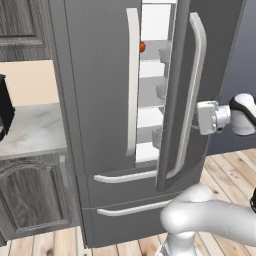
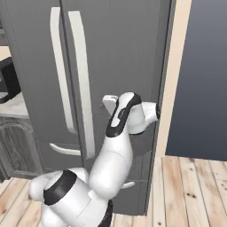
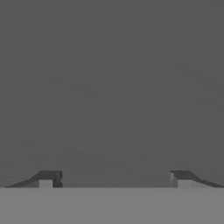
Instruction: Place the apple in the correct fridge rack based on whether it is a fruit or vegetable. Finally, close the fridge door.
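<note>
I've got the gripper [image 3: 113, 178] spread wide against the door [image 1: 180, 95]; apple [image 1: 142, 47] looks racked, I think.

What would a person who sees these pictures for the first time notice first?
First, the tall grey fridge with its right door ajar, showing pale shelves in the gap. A small apple sits on an upper fridge rack. The white arm holds its open gripper against the outside of that door.
</note>
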### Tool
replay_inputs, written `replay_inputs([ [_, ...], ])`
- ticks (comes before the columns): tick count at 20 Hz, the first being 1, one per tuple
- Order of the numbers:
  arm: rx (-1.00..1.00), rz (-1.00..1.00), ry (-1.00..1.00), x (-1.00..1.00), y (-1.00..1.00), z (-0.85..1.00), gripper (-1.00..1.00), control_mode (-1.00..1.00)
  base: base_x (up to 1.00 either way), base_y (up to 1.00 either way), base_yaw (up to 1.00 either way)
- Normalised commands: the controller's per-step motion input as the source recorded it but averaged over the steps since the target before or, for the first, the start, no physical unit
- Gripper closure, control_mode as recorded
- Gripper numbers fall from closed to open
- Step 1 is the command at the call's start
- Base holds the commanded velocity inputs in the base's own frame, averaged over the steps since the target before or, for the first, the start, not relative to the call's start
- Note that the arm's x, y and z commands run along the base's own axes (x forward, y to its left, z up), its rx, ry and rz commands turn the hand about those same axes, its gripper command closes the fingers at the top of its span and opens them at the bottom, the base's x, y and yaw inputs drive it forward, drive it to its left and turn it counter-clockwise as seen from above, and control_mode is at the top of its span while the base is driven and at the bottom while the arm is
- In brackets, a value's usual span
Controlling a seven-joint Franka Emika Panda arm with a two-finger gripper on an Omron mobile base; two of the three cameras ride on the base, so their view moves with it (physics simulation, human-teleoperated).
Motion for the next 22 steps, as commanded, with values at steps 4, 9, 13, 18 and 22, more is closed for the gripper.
replay_inputs([
  [4,-0.08,-0.38,0.00,0.82,0.44,0.53,-1.00,-1.00,0.00,0.00,0.00],
  [9,-0.05,-0.35,0.01,0.76,0.12,0.38,-1.00,-1.00,0.00,0.00,0.00],
  [13,-0.01,-0.23,0.00,0.56,0.00,0.00,-1.00,-1.00,0.00,0.00,0.00],
  [18,0.00,-0.16,0.00,0.49,0.00,-0.34,-1.00,-1.00,0.00,0.00,0.00],
  [22,0.00,-0.15,0.00,0.73,0.00,-0.44,-1.00,-1.00,0.00,0.00,0.00],
])
